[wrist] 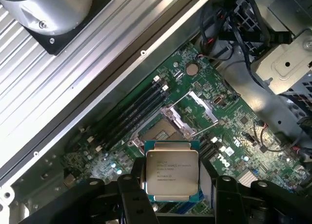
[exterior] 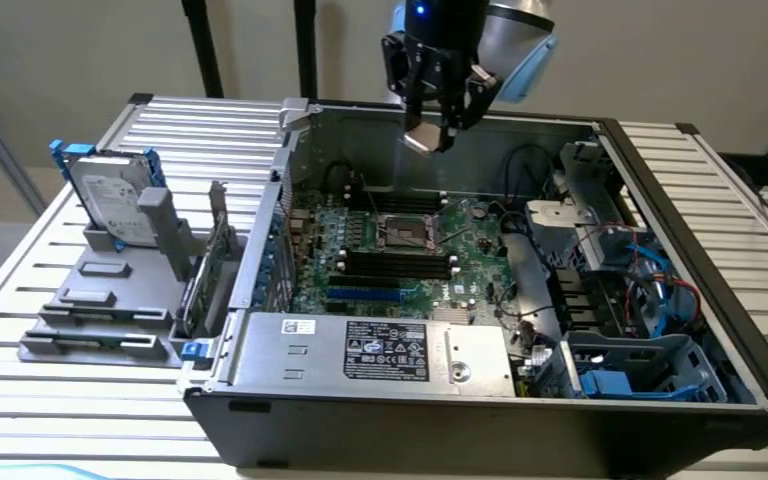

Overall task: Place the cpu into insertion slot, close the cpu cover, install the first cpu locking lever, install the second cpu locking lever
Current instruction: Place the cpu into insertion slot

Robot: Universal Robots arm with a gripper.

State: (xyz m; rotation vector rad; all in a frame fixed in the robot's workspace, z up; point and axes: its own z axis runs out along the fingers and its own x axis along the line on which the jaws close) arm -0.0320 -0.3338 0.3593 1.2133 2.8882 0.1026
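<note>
My gripper (exterior: 435,128) hangs high over the back of the open computer case, shut on the cpu (exterior: 423,138). In the wrist view the cpu (wrist: 172,171) is a pale silver square with printed text, held flat between the two black fingers (wrist: 130,194) of the gripper (wrist: 173,187). Well below it on the green motherboard lies the insertion slot (exterior: 408,233), a dark square socket with a metal rim (wrist: 155,134). The cpu cover (wrist: 194,112), a thin silvery frame, stands swung open beside the slot. I cannot make out the locking levers.
Black memory sticks (exterior: 398,266) flank the slot on both sides. A grey power supply (exterior: 371,350) fills the case's near side. Cables and a blue drive cage (exterior: 644,365) sit at the exterior view's right. A hard drive (exterior: 111,200) stands outside the case on the left.
</note>
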